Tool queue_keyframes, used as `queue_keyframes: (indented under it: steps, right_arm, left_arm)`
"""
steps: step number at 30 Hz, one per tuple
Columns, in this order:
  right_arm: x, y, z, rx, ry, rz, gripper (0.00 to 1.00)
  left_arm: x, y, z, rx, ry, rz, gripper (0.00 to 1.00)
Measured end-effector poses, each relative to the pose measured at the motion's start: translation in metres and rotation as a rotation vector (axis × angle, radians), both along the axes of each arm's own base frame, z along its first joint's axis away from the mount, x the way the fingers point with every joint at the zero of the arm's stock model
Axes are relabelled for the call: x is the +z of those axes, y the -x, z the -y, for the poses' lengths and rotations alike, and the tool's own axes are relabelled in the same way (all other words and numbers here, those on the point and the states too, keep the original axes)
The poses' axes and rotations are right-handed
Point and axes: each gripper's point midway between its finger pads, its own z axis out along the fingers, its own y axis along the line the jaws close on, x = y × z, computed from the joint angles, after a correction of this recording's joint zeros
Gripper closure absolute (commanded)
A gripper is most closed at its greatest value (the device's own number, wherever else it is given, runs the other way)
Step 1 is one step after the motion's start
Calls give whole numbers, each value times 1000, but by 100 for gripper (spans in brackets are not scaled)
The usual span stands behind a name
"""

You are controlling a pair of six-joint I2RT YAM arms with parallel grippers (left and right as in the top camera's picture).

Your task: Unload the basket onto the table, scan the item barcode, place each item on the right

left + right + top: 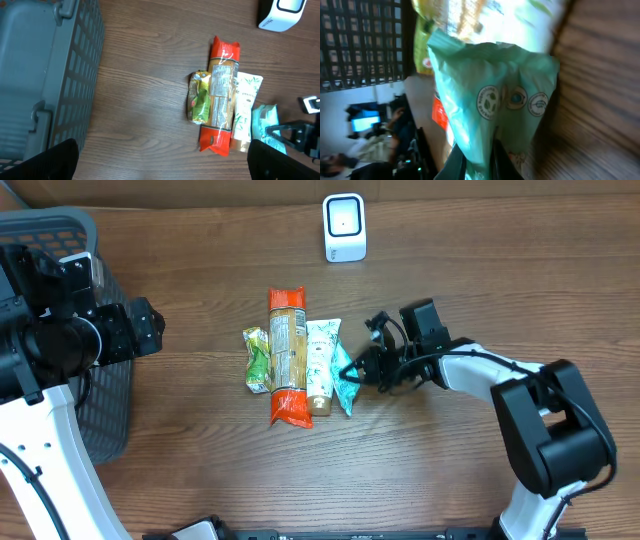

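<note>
Where the four items lie in a row at the centre of the overhead frame, the right end effector [353,372] is closed on the teal packet [346,392], pinching it at its right-hand edge. The right wrist view shows this up close, with the two dark fingertips [506,162] meeting on the crinkled teal film at the bottom of the frame. Whether the packet is raised off the tabletop [480,280] or resting on it cannot be told.

The teal packet is the rightmost in the row. Just to its left, and touching it, lies a white tube [322,363]. Next comes a long clear package with orange ends [288,358], and at the left end a small green packet [257,360].

The white scanner [345,227] stands upright at the upper centre of the overhead frame, well apart from the row.

The left end effector [162,152] is wide open and holds nothing. Its dark fingers sit in the two lower corners of the left wrist view, over bare wood. It hangs at the left of the overhead frame beside the grey mesh basket [105,415], which fills the left edge there.
</note>
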Motion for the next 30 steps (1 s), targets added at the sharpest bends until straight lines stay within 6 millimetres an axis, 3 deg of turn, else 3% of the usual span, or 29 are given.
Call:
queue_keyframes:
  steps: [9, 14, 16, 24, 26, 28, 30]
  right_arm:
    - [-14, 4, 24, -77, 53, -158, 89]
    - [-22, 6, 46, -122, 111, -229, 76]
    - [-24, 7, 55, -138, 136, -260, 65]
    - [-32, 3, 78, -176, 319, -286, 41]
    - [-31, 3, 85, -187, 380, -299, 28]
    - [-29, 2, 93, -198, 442, -304, 0]
    - [-25, 2, 104, -206, 529, -311, 0]
  left_arm:
    - [0, 0, 0, 0, 0, 0, 0]
    - [0, 0, 0, 0, 0, 0, 0]
    - [0, 0, 0, 0, 0, 0, 0]
    - [0, 0, 0, 0, 0, 0, 0]
    - [0, 0, 0, 0, 0, 0, 0]
    - [0, 0, 0, 0, 0, 0, 0]
    - [0, 0, 0, 0, 0, 0, 0]
